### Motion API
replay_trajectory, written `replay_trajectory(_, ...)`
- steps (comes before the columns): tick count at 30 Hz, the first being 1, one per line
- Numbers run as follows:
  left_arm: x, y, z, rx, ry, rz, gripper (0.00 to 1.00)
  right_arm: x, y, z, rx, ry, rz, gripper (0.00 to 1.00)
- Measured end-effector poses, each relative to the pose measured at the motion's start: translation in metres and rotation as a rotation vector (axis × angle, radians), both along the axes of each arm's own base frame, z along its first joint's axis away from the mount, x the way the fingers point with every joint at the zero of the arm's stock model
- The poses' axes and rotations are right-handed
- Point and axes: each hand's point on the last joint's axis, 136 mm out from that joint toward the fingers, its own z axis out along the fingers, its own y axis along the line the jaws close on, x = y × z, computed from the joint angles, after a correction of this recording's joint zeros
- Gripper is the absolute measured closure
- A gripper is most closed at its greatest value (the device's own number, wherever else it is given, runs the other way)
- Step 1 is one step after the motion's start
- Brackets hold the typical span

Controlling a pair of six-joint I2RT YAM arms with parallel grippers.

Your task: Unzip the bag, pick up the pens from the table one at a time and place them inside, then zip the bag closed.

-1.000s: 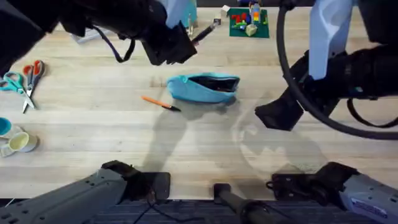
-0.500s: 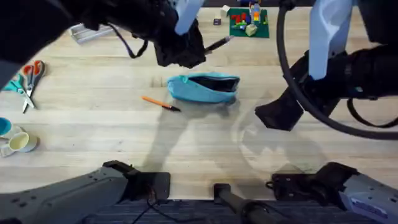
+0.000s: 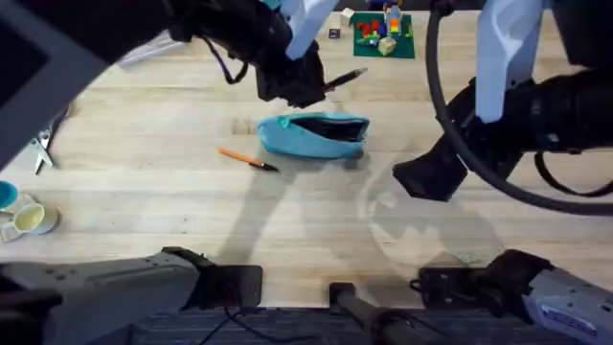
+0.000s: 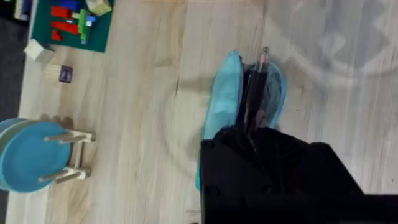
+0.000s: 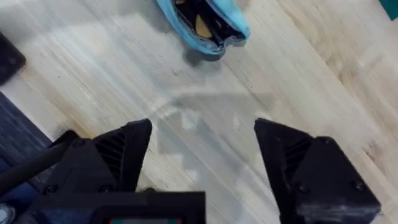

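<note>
The light blue bag [image 3: 314, 135] lies unzipped at the middle of the table [image 3: 192, 220], its dark inside showing. My left gripper [image 3: 308, 80] hovers just behind the bag, shut on a black pen [image 3: 343, 78] that sticks out to the right. In the left wrist view the black pen [image 4: 256, 87] points over the bag's open mouth [image 4: 221, 106]. An orange pen [image 3: 247, 160] lies on the wood left of the bag. My right gripper [image 3: 433, 174] hangs open to the right of the bag; its wrist view shows the gripper [image 5: 204, 155] wide apart and the bag [image 5: 205, 25] beyond.
Scissors [image 3: 42, 144] and small cups [image 3: 29, 220] sit at the left edge. A green plate with toy bricks [image 3: 383, 34] is at the back. A blue plate rack [image 4: 34, 152] stands behind the bag. Bare wood lies in front of the bag.
My left arm has carried the black pen to the right, closer to the space above the bag. The right arm, bag and orange pen have stayed put.
</note>
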Motion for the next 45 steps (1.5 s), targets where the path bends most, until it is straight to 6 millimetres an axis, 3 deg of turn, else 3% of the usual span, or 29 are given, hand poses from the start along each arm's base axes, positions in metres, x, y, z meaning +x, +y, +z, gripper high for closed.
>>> replay_trajectory(7, 0.003, -0.008, -0.021, -0.004, 0.071, -0.031, 0.958, 0.0, 0.0, 0.0, 0.0, 0.0, 0.0, 0.004)
replay_trajectory(27, 0.004, -0.016, -0.056, 0.028, 0.16, -0.087, 0.958, 0.0, 0.0, 0.0, 0.0, 0.0, 0.0, 0.004)
replay_trajectory(45, 0.002, -0.015, -0.069, 0.053, 0.187, -0.123, 0.957, 0.0, 0.0, 0.0, 0.0, 0.0, 0.0, 0.005)
